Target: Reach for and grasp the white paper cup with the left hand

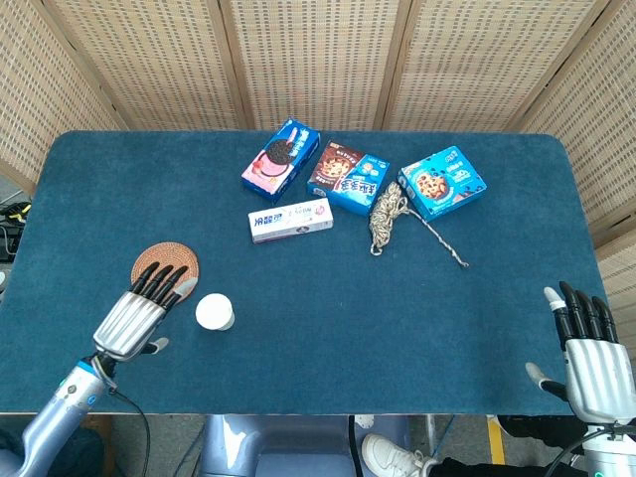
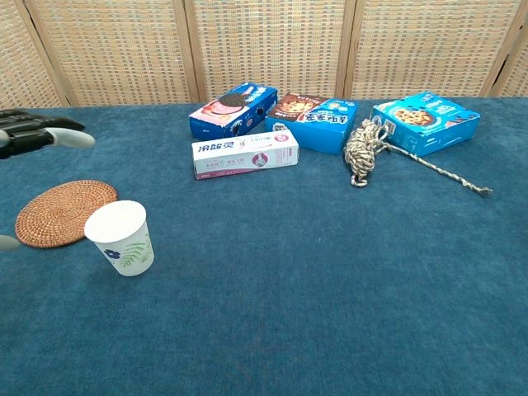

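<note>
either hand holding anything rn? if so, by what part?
Nothing held. Left hand is open beside the white paper cup, not touching it. Right hand is open at the table edge.

Table (image 1: 298, 328): matt blue cloth, napped. Cup (image 2: 121, 238): white paper, smooth. Coaster (image 2: 58, 210): woven rattan, rough. Boxes (image 2: 318, 120): glossy card. Rope (image 2: 361, 148): coarse twisted fibre. Left hand (image 1: 139, 313): ribbed metal.

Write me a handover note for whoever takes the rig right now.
Left hand: open, holding nothing, fingers spread over the round woven rattan coaster, just left of the cup.
Right hand: open, idle at the table's near right edge.
White paper cup with leaf print: upright, ungrasped, beside the coaster.
Done: none of the grasp.
Left: bring the left hand to the cup, close on it.
</note>
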Motion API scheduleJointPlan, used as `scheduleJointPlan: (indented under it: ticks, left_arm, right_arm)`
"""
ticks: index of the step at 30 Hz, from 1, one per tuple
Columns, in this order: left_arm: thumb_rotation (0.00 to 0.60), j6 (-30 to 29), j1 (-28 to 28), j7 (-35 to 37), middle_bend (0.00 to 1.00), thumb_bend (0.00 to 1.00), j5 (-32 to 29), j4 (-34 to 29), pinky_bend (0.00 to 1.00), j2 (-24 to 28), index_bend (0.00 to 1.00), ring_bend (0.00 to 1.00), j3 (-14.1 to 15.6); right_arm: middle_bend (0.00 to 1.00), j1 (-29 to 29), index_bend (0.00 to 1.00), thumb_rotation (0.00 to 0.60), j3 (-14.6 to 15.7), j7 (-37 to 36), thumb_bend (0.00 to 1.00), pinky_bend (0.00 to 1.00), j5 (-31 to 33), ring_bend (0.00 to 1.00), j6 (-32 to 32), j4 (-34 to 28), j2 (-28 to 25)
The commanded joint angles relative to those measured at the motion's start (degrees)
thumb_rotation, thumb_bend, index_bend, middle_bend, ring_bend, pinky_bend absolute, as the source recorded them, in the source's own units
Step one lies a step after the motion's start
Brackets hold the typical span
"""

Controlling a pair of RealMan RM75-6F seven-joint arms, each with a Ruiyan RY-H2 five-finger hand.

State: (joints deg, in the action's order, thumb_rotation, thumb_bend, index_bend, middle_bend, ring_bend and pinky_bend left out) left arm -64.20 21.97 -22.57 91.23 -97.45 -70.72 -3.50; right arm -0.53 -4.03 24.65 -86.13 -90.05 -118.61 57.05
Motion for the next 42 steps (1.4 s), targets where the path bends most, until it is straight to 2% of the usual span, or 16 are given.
scheduleJointPlan:
  ticks: [1, 5, 9, 12, 15, 18, 23, 30, 36, 42]
  left_arm:
    - [0.600, 4.6, 3.7, -1.6, 0.00, 0.00, -2.7, 2.1, 0.00, -3.7, 0.00, 0.00, -1.7]
    - [0.600, 7.6, 5.8, -3.2, 0.00, 0.00, -5.5, 4.0, 0.04, -6.2, 0.00, 0.00, -2.3]
    - [0.600, 8.8, 7.1, -3.8, 0.00, 0.00, -7.5, 5.1, 0.19, -7.9, 0.00, 0.02, -2.7]
    - [0.600, 9.2, 8.1, -3.6, 0.05, 0.00, -8.3, 6.8, 0.33, -9.9, 0.00, 0.13, -2.9]
    - [0.600, 10.4, 9.0, -3.5, 0.20, 0.00, -9.5, 7.9, 0.42, -10.9, 0.08, 0.29, -2.7]
    - [0.600, 10.4, 9.3, -3.9, 0.32, 0.00, -10.6, 8.6, 0.47, -11.5, 0.17, 0.40, -2.6]
    - [0.600, 8.8, 9.5, -2.0, 0.41, 0.02, -10.1, 9.7, 0.49, -12.8, 0.27, 0.49, -2.6]
    - [0.600, 7.6, 9.7, 0.1, 0.47, 0.10, -10.1, 10.7, 0.51, -12.8, 0.35, 0.55, -2.3]
    - [0.600, 7.3, 10.0, 3.3, 0.48, 0.11, -9.4, 10.9, 0.52, -11.8, 0.36, 0.55, -2.0]
    - [0.600, 5.4, 9.7, 6.1, 0.47, 0.11, -10.3, 12.5, 0.52, -10.0, 0.36, 0.55, -3.3]
  right_arm:
    - [0.00, 0.0, 0.01, 0.600, -0.1, 0.0, 0.00, 0.00, 0.4, 0.00, 0.0, 0.0, 0.0]
    - [0.00, 0.2, 0.01, 0.600, -0.3, 0.1, 0.00, 0.00, 1.3, 0.00, 0.3, 0.1, 0.1]
    - [0.00, 0.3, 0.01, 0.600, -0.5, 0.0, 0.00, 0.00, 1.9, 0.00, 0.4, 0.3, 0.1]
    - [0.00, 0.5, 0.01, 0.600, -0.5, 0.0, 0.00, 0.00, 2.2, 0.00, 0.6, 0.4, 0.2]
    - [0.00, 0.5, 0.01, 0.600, -0.6, 0.0, 0.00, 0.00, 2.5, 0.00, 0.6, 0.5, 0.3]
    - [0.00, 0.5, 0.01, 0.600, -0.7, 0.0, 0.00, 0.00, 2.7, 0.00, 0.5, 0.5, 0.3]
    - [0.00, 0.7, 0.01, 0.600, -0.7, -0.1, 0.00, 0.00, 2.9, 0.00, 0.6, 0.6, 0.4]
    - [0.00, 0.8, 0.01, 0.600, -0.6, 0.0, 0.00, 0.00, 2.9, 0.00, 0.7, 0.6, 0.5]
    - [0.00, 0.9, 0.02, 0.600, -0.5, 0.2, 0.00, 0.00, 3.0, 0.00, 0.8, 0.6, 0.7]
    - [0.00, 1.0, 0.02, 0.600, -0.4, 0.4, 0.00, 0.00, 3.1, 0.00, 1.0, 0.5, 0.8]
